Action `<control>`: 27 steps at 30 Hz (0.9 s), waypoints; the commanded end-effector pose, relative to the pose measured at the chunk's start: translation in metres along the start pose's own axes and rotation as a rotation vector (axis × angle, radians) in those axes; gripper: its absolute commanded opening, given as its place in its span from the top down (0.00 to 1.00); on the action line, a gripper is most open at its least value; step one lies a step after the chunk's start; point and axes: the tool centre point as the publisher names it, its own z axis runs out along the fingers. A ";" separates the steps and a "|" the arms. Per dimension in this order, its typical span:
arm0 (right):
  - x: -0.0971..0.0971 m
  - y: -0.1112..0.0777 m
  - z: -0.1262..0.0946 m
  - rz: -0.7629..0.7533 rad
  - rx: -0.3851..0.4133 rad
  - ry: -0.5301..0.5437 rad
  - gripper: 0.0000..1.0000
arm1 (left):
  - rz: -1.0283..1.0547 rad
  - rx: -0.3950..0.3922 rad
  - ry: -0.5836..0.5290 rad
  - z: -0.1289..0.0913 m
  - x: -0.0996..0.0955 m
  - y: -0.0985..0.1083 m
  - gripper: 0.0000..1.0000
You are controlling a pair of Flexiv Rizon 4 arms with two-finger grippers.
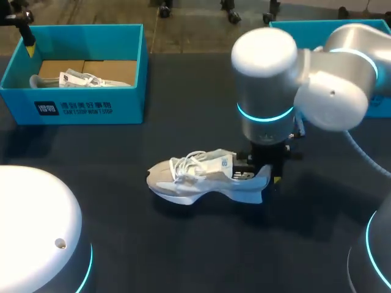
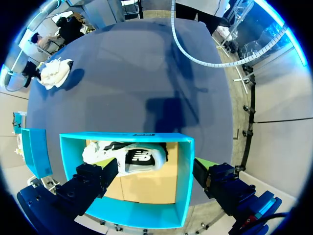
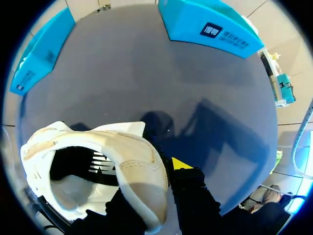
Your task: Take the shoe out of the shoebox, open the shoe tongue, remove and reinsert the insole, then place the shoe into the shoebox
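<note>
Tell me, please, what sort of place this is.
Probably a robotics lab bench: a robot arm stands over a white sneaker on a dark table, with a teal shoebox holding a second shoe.

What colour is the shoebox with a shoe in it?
Turquoise blue outside, brown cardboard inside; the shoebox shows best in the head view.
</note>
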 end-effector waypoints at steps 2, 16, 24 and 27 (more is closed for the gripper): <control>0.009 0.002 0.020 0.015 -0.001 0.000 1.00 | 0.001 -0.004 0.001 0.000 0.000 -0.002 0.00; 0.017 0.007 0.047 0.020 0.016 0.011 0.72 | 0.001 -0.004 0.001 0.000 0.000 -0.002 0.00; 0.011 0.005 0.037 0.016 0.018 0.042 0.00 | 0.001 -0.004 0.001 0.000 0.000 -0.002 0.00; 0.010 0.005 0.028 0.001 0.007 0.053 0.00 | 0.001 -0.004 0.001 0.000 0.000 -0.002 0.00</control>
